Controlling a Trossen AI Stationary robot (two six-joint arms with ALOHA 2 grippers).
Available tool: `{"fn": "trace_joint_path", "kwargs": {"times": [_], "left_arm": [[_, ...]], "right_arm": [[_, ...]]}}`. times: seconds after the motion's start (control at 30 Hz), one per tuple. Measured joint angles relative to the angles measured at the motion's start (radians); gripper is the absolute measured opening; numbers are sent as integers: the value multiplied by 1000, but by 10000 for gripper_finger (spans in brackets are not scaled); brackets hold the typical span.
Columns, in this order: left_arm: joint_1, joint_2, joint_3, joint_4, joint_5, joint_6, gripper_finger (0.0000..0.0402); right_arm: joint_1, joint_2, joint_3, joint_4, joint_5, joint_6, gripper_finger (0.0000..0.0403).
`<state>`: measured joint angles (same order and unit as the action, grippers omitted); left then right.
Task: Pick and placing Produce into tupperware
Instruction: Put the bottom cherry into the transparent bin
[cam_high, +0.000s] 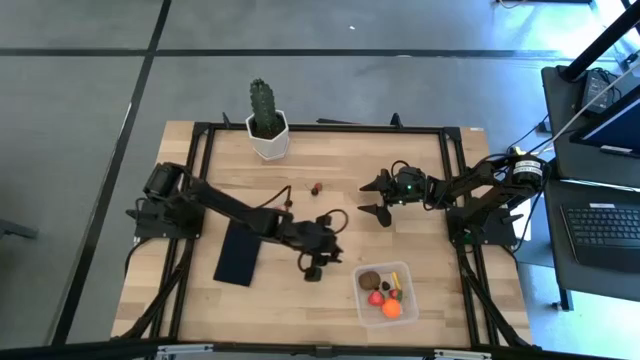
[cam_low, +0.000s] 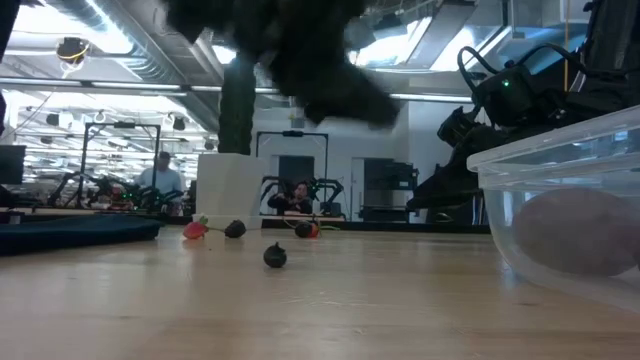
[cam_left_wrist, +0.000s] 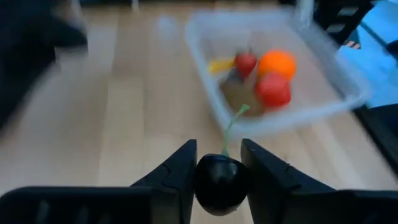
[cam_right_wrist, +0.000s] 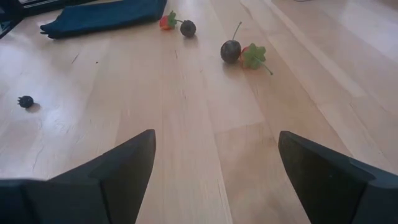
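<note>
The left gripper (cam_left_wrist: 219, 163) has its two dark fingers clamped on a small dark cherry (cam_left_wrist: 219, 183) with a thin green stem, held above the wooden table (cam_high: 430, 270) and near the clear tupperware (cam_high: 363, 303). In the left wrist view the container sits just ahead of the fingers, and it already holds an orange ball (cam_left_wrist: 277, 63), two red pieces, a thin yellow piece (cam_left_wrist: 221, 65) and a brownish lump. From above, this gripper hangs just beside the container's near wall, not yet over it. The likely failure is a release too early, so the round cherry lands on the table and rolls off, or strikes the rim and bounces out. The grip is narrow on a smooth round fruit, so it could also squirt free during travel. The right gripper (cam_right_wrist: 214, 167) waits with its jaws wide apart farther back on the table. More dark berries (cam_right_wrist: 188, 27) and a red piece lie loose there.
</note>
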<state>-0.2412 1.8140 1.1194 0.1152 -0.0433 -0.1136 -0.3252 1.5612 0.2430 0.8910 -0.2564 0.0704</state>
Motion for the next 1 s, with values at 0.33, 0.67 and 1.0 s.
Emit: {"fn": "trace_joint_path", "kwargs": {"times": [0.33,0.67,1.0], "left_arm": [[10,23,258,-192,3,63,100],[27,236,460,-239,58,68,104],[-3,453,664,-236,140,82,103]], "right_arm": [[0,0,0,-4,0,0,339],[0,0,0,-43,0,4,339],[1,0,0,-116,0,1,339]]}}
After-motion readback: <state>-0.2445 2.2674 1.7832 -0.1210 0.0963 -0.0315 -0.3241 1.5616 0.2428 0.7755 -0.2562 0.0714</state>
